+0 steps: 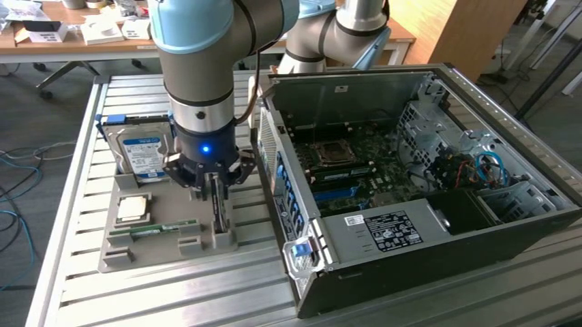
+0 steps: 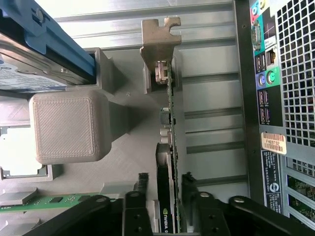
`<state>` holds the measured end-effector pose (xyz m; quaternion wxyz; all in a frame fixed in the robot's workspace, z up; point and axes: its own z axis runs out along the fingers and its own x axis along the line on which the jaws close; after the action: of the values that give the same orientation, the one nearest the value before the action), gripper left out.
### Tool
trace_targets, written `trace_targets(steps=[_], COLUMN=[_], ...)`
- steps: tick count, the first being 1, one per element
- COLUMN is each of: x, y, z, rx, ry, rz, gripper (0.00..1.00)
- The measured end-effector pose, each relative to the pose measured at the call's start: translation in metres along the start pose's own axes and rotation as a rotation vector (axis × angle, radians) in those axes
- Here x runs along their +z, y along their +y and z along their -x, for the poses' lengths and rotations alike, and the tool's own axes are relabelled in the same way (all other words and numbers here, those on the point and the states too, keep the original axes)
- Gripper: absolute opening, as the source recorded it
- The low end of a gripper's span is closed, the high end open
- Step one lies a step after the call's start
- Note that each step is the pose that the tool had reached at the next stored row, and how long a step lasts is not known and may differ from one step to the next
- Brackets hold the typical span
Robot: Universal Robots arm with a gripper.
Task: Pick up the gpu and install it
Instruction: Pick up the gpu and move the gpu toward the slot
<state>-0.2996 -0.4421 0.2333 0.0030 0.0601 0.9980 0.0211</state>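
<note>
**Item: gpu** (image 1: 219, 221) (image 2: 170, 123). Thin, flat, dark circuit card, seen edge-on in the wrist view.
- Face: a black cooler housing runs along one side, with a small green-and-white label at its end.
- End: a silver metal mounting bracket (image 2: 160, 42) with a notched tab.
- Edge: a green board edge with small metal connectors along it.

**Location:** standing upright on its long edge in a slot of the grey printed holder (image 1: 159, 255) (image 2: 123, 147). The holder lies on the slatted metal tabletop (image 1: 182, 293), just beside the open computer case (image 1: 391, 231) on the exterior view's left.

**Claw** (image 1: 215, 193) (image 2: 165, 184): lowered over the card, with the black fingers (image 2: 142, 189) apart, one on each face. A sliver of grey shows between the finger and the cooler, so the card is straddled and not yet clamped.

**Same holder, also:**
- hard drive (image 1: 146, 153) with a blue-white label, standing at the far end
- square processor chip (image 1: 133, 208)
- green memory stick (image 1: 163, 228), standing on its long edge
</note>
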Motion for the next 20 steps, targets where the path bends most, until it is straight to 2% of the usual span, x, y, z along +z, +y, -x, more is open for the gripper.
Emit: trace_targets(steps=[2, 3, 10, 11, 20], x=[0.0000, 0.0000, -0.0001, 0.0000, 0.0000], y=[0.0000, 0.0000, 0.0000, 0.0000, 0.0000], z=[0.0000, 0.0000, 0.0000, 0.0000, 0.0000], rx=[0.000, 0.000, 0.000, 0.000, 0.000], ry=[0.0000, 0.0000, 0.0002, 0.0000, 0.0000], rz=[0.0000, 0.0000, 0.0000, 0.0000, 0.0000], gripper=[0.39, 0.33, 0.31, 0.26, 0.26])
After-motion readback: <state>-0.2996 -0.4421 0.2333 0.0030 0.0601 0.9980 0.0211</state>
